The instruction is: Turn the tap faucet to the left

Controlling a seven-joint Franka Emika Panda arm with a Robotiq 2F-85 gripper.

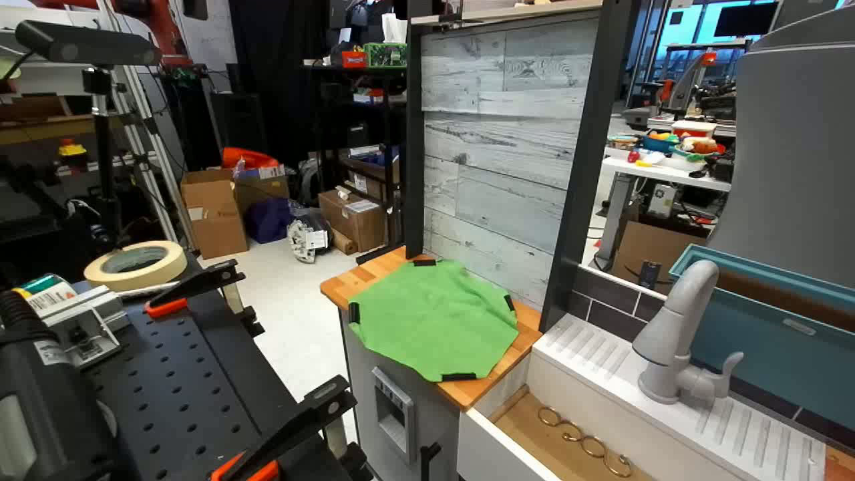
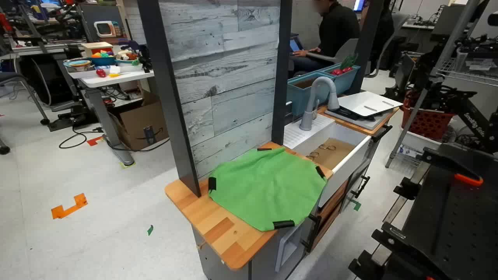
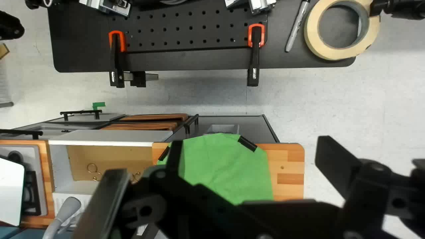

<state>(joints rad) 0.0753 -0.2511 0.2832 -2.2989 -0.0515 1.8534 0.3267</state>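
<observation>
One tap faucet (image 1: 681, 307), pale grey, upright on the white ribbed ledge (image 1: 588, 344) behind the sink basin (image 1: 574, 401), in an exterior view. Arched spout bends over; lever (image 1: 728, 371) sticks out at picture right of the base. Teal planter (image 1: 748, 341) behind. Brass wire loops (image 1: 570, 438) lie on the brown basin floor. Next to the basin: green cloth (image 1: 431, 321) on the wooden countertop (image 1: 364, 272), black strips at its edges, plank panel (image 1: 504, 147) standing behind. Nearer: black perforated bench (image 1: 200, 374) with clamps (image 1: 324, 404) and a masking tape roll (image 1: 133, 260).

Also in an exterior view: spout end (image 2: 333, 102) faces down, just left of a white board (image 2: 367, 102) in the picture. Board lies over a grey tray (image 2: 373, 121). Can't tell from this angle if the spout is over the basin. Seated person (image 2: 338, 33) in black, background, at a laptop (image 2: 295, 44).

Wrist view: gripper (image 3: 249, 156) jaws spread wide, green cloth showing in the gap. Faucet at lower left of picture, outside the jaws and apart from them, running off the bottom edge. Bench across the top; marker (image 3: 296, 26) beside the tape roll.
</observation>
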